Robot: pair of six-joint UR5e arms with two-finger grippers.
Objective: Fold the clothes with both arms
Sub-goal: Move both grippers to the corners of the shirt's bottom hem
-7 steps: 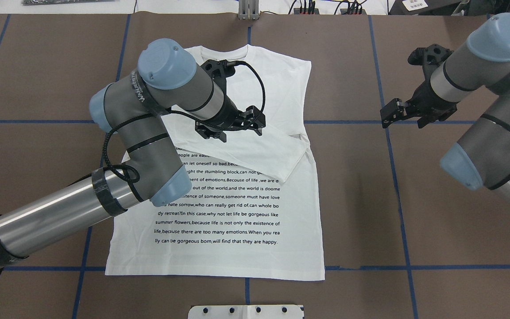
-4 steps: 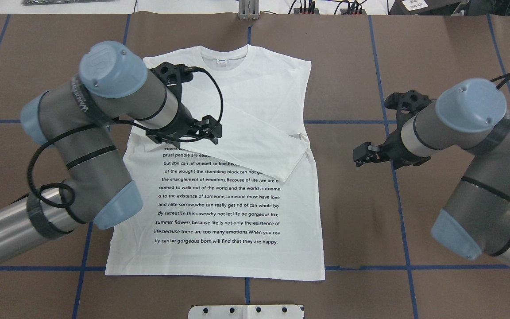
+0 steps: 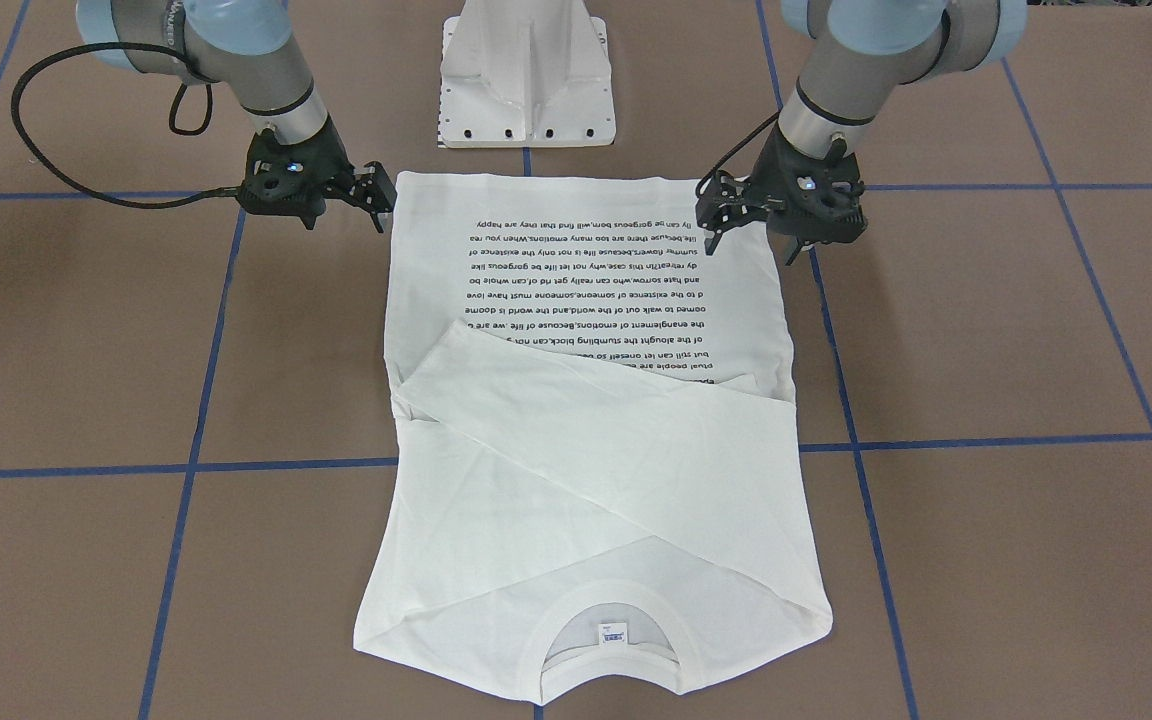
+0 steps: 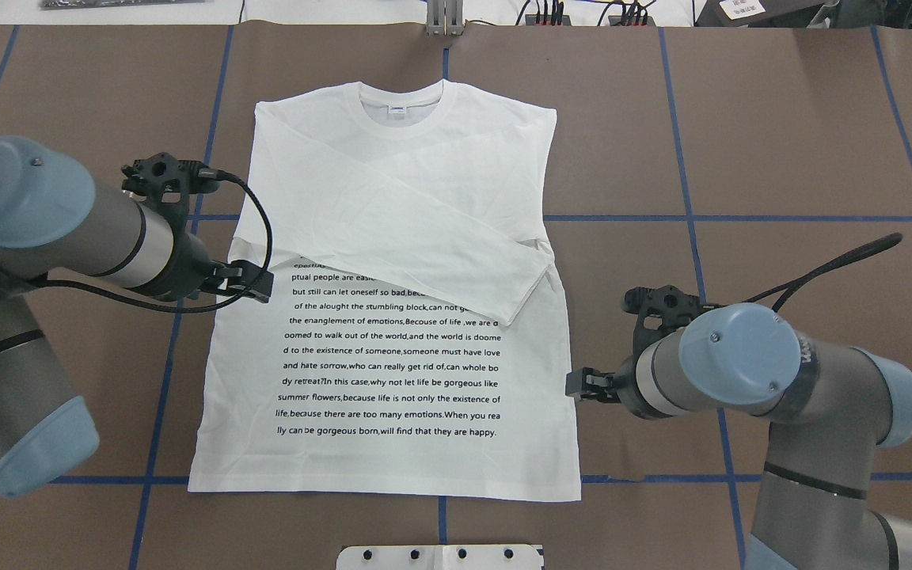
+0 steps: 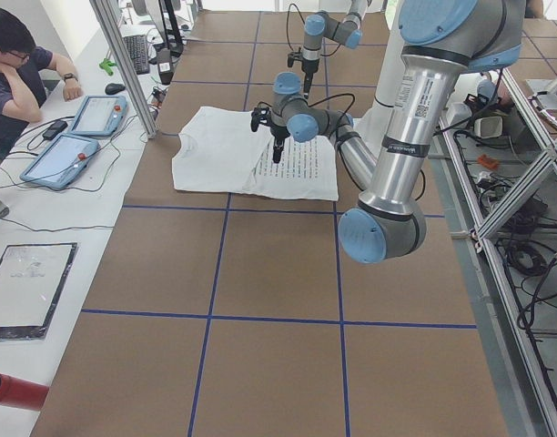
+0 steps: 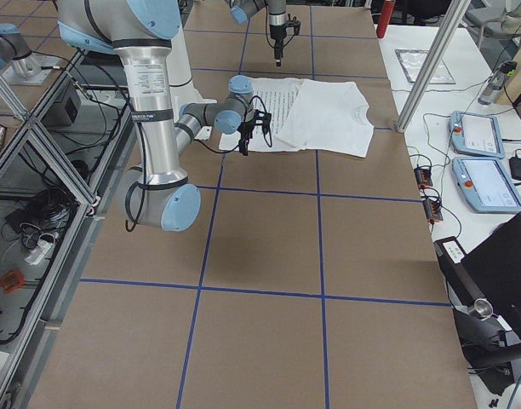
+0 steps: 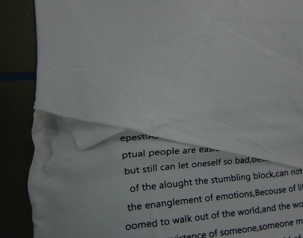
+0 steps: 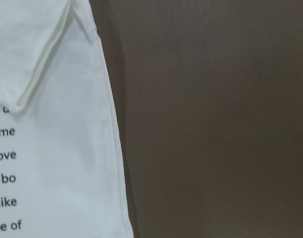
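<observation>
shirt (image 4: pixel 393 372) lies flat on table (image 4: pixel 780 119), sleeves folded across chest; left tool (image 3: pixel 754 246) and right tool (image 3: pixel 347 220) at its side edges, both released.

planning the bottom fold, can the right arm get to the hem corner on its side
Probably yes: the right gripper sits by the shirt edge, and that hem corner lies flat further along it, nothing between.

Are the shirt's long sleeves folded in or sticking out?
Folded in. Both sleeves lie crossed over the chest of the shirt, and none sticks out past its sides. The lettered part lies flat.
</observation>
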